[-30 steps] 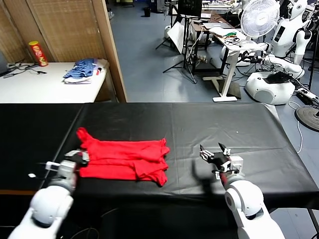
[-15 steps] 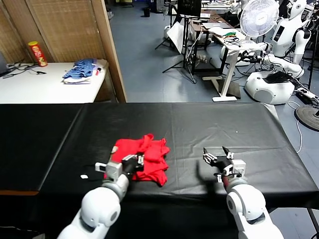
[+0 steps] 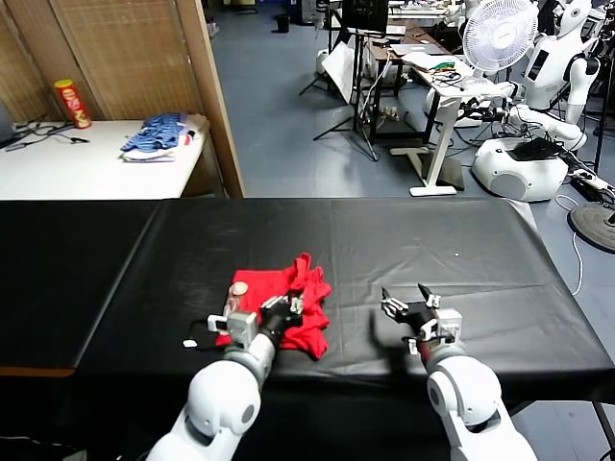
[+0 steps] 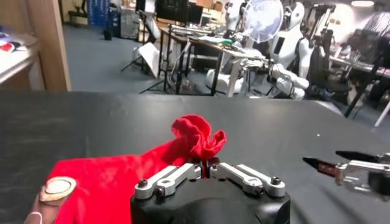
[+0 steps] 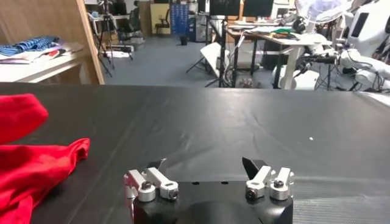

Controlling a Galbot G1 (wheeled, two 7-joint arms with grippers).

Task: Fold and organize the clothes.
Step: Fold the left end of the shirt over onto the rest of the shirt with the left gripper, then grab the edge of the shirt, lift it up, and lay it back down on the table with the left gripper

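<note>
the red shirt sits bunched in a folded heap on the black table, near the front edge and a little left of the middle. one twisted corner sticks up at its far side, clear in the left wrist view, and a pale round print shows on the top layer at the heap's left end. a small white part of the robot's left hand shows just left of the wrist.

left gripper is over the right part of the shirt, nose into the fabric. from its own camera the fingers sit close together with red cloth bunched up right in front of them; cannot tell if they're pinching the shirt or only touching it, and how far apart they are is hard to call.

right gripper hangs over bare table to the right of the shirt, apart from it, jaws spread wide with nothing between them; its wrist view shows both fingertips well apart over black cloth, the shirt's edge off to one side.

farther out, a white side table behind on the left carries a blue striped pile and a red can. a white fan and another white robot stand in the room beyond.
</note>
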